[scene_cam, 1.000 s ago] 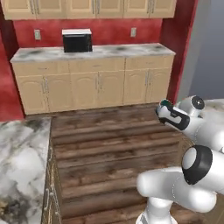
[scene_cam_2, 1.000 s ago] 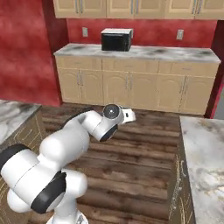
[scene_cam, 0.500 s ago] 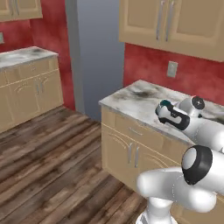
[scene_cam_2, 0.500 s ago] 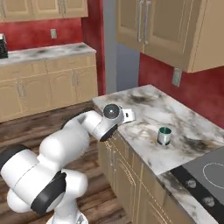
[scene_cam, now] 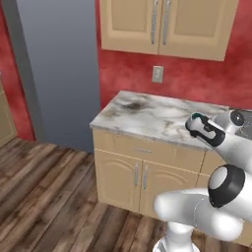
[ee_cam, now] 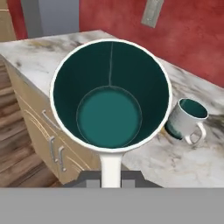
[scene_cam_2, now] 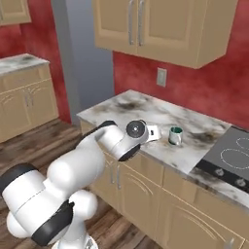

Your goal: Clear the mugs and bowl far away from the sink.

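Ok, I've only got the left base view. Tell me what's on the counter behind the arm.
Observer: A second mug stands upright on the counter, a little short of the cooktop.
Operator: Check inside the one we're carrying.
Observer: The hand view looks straight into the held mug, and it is empty.
Operator: Confirm the grip.
Observer: The end effector is shut on that mug's handle, at the bottom of the hand view.
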